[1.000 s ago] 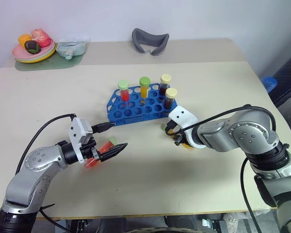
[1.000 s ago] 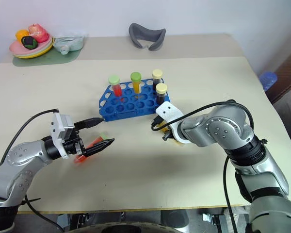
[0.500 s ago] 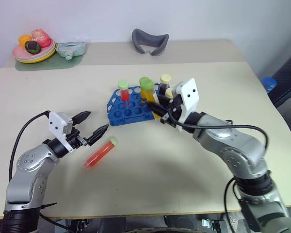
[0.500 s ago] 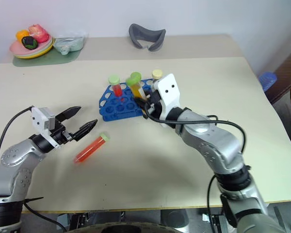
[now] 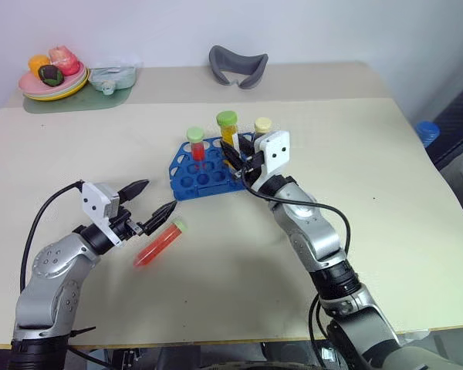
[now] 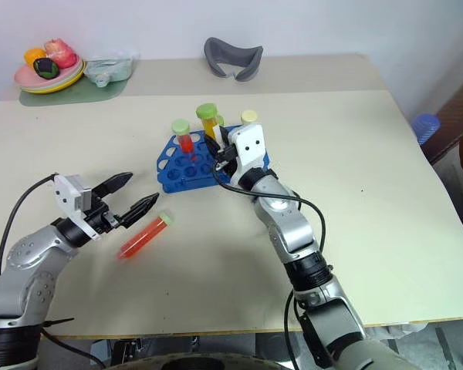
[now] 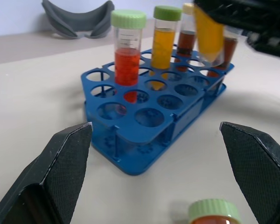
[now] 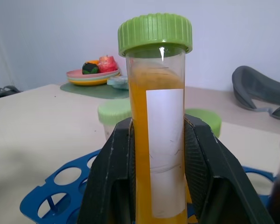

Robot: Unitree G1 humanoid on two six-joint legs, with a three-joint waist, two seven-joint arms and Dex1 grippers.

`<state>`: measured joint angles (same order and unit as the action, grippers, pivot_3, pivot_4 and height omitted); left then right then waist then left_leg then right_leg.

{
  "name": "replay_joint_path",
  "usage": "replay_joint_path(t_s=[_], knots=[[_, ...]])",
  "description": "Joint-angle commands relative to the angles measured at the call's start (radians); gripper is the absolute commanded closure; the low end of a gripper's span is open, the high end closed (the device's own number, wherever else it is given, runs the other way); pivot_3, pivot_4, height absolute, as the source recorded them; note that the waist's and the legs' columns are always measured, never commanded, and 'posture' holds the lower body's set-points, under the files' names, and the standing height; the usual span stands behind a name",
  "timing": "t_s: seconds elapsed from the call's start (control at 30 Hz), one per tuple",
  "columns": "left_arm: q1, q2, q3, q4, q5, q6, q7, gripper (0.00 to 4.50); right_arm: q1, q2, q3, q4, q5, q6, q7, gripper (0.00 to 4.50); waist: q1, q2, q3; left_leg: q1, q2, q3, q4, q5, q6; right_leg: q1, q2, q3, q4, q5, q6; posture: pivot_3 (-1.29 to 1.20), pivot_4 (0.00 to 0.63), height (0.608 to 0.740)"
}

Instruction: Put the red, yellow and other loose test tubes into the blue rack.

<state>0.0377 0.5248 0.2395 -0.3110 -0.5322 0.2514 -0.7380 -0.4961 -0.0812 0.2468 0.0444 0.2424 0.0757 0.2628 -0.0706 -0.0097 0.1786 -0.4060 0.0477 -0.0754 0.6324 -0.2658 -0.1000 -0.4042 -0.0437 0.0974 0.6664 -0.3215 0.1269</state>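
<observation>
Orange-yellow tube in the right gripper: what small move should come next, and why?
Probably lower it into an empty hole. The right gripper is shut on the orange-yellow tube, upright above the blue rack, where several front holes stand empty. The loose red tube on the table can wait for the open left gripper.

Between the fingers (image 8: 109, 186) of the right gripper (image 8: 158, 177) stands a clear, glossy plastic tube (image 8: 158, 140) of orange-yellow liquid, with a ridged matt green cap and a smooth white paper-like label. The fingers are matt black with a finely grained face. Beyond the tube, the rack (image 7: 149, 135) is bright blue moulded plastic, smooth with a slight sheen. The tubes standing in it are the same clear shiny plastic with ridged caps. The fingers of the left gripper (image 7: 161, 154) are black with a fine woven-looking texture. The table (image 5: 417, 193) is a pale beige, smooth matt surface. Below and just ahead of the left jaws lies the ridged light-green cap of a red tube (image 5: 159, 243).
</observation>
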Motion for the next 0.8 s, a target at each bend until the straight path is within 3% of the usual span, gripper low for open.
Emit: replay_joint_path(t_s=[0.03, 0.8], knots=[[0.0, 0.006, 0.002, -0.037, -0.01, -0.004, -0.006, 0.0, -0.009, 0.036, -0.028, 0.039, -0.022, -0.091, 0.018, 3.72, 0.0, 0.0, 0.0, 0.0, 0.0, 0.0, 0.0, 0.0, 0.0, 0.0, 0.0, 0.0, 0.0, 0.0, 0.0, 0.0, 0.15, 0.74], [-0.033, 0.017, -0.014, -0.065, -0.028, 0.039, -0.006, 0.0, 0.024, 0.13, -0.099, 0.253, -0.086, -0.323, 0.046, 3.72, -0.001, 0.0, 0.0, 0.001, 0.0, 0.0, 0.0, 0.0, -0.001, 0.001, 0.0, 0.0, 0.001, 0.0, 0.0, 0.0, 0.15, 0.74]])
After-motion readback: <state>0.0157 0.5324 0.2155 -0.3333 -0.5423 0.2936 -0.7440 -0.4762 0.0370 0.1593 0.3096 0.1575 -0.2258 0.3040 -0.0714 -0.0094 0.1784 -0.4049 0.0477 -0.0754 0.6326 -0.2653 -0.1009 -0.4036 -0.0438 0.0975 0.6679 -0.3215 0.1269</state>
